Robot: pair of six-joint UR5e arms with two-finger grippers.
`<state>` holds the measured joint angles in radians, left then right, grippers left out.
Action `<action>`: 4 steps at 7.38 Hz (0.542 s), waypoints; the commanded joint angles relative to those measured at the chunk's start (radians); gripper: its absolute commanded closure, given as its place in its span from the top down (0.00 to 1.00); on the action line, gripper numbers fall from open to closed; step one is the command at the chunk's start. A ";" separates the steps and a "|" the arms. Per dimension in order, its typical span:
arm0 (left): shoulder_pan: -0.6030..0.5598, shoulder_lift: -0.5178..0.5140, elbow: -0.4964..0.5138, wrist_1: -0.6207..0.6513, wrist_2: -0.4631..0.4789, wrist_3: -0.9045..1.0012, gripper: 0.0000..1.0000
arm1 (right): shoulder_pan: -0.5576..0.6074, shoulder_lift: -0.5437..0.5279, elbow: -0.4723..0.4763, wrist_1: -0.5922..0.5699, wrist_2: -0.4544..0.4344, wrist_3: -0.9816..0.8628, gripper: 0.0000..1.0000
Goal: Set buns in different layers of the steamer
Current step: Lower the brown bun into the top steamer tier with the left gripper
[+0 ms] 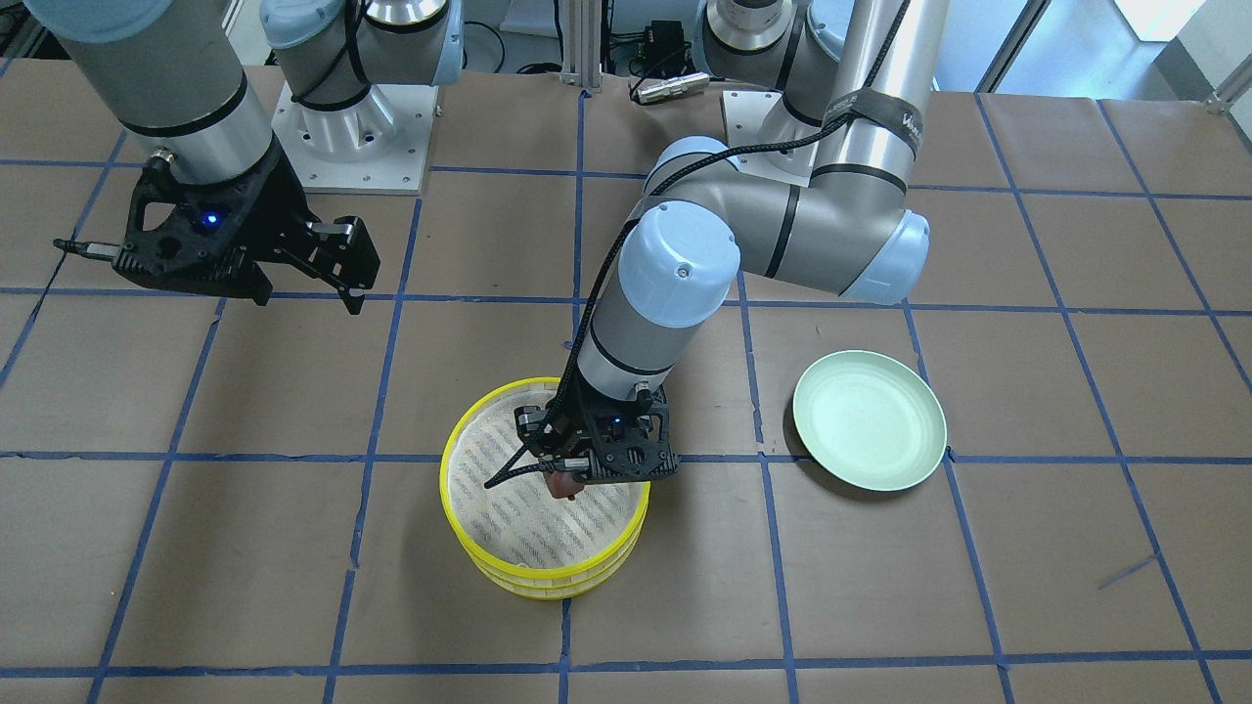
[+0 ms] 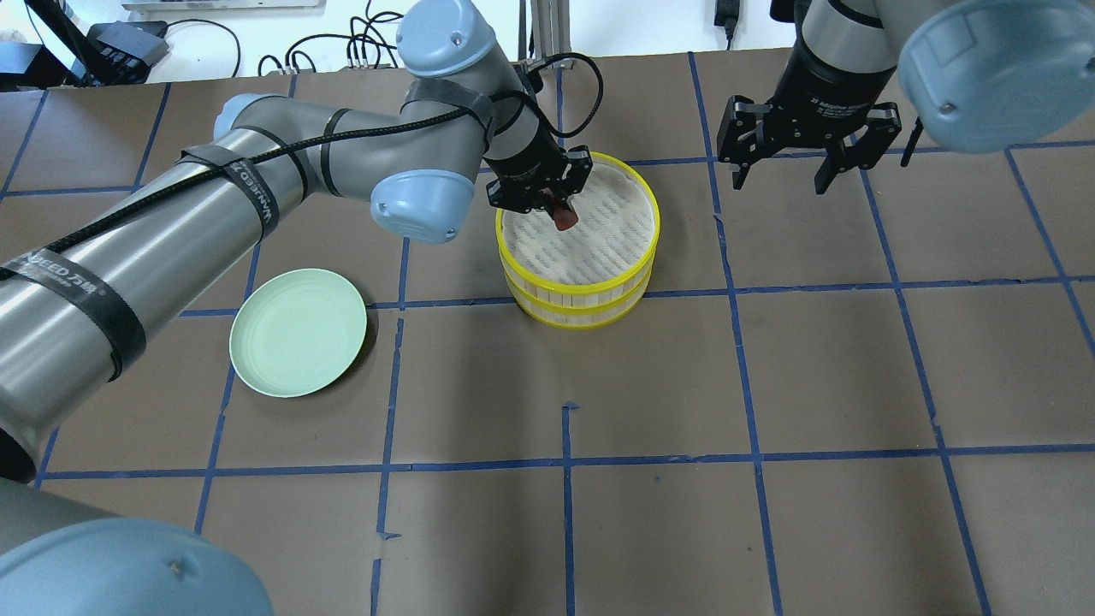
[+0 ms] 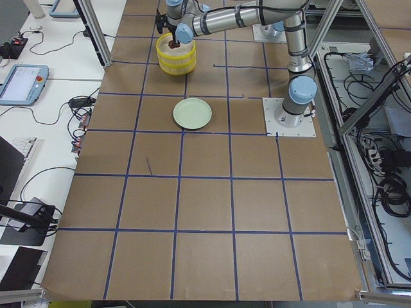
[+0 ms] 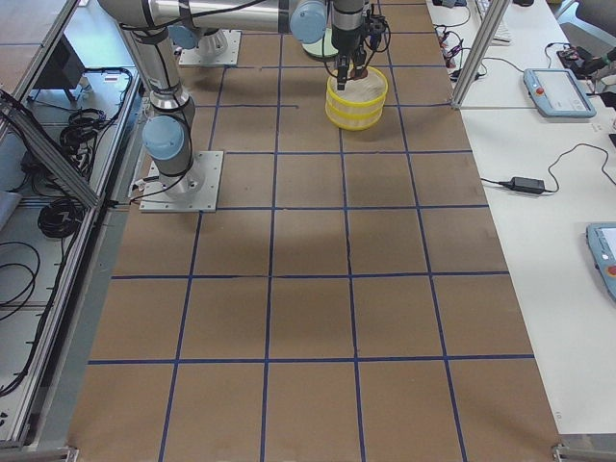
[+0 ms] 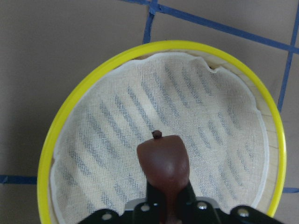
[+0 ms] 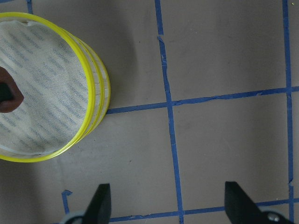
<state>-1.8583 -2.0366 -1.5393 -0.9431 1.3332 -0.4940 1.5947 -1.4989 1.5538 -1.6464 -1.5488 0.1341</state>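
Note:
The two steamer trays (image 2: 599, 291) are stacked, yellow rims and whitish mesh floor showing in the top one (image 5: 93, 154). My left gripper (image 2: 560, 214) is shut on the dark reddish-brown bun (image 5: 163, 163) and holds it just over the top tray's mesh (image 1: 528, 508); the bun also shows in the front view (image 1: 560, 486) and the right wrist view (image 6: 8, 98). The white bun is hidden from every view. My right gripper (image 2: 783, 180) is open and empty, hovering to the right of the stack (image 6: 100, 98), apart from it.
A pale green plate (image 2: 298, 332) lies empty on the table to the left of the stack, but to its right in the front view (image 1: 869, 420). Brown paper with blue tape grid covers the table. Arm bases stand at the back.

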 commanded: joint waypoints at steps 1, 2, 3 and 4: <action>-0.002 0.041 0.007 0.000 0.029 0.005 0.95 | 0.002 -0.006 -0.001 -0.006 0.010 0.001 0.89; -0.002 0.062 0.004 -0.009 0.091 0.000 0.97 | 0.001 -0.007 -0.001 -0.006 0.004 0.001 0.91; 0.005 0.088 0.019 -0.010 0.110 0.002 1.00 | 0.004 -0.007 0.000 -0.015 0.012 0.001 0.91; 0.045 0.142 0.009 -0.049 0.109 0.011 1.00 | -0.002 -0.006 -0.003 -0.016 0.007 -0.001 0.92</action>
<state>-1.8465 -1.9486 -1.5277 -0.9605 1.4286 -0.4906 1.5961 -1.5057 1.5526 -1.6584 -1.5401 0.1347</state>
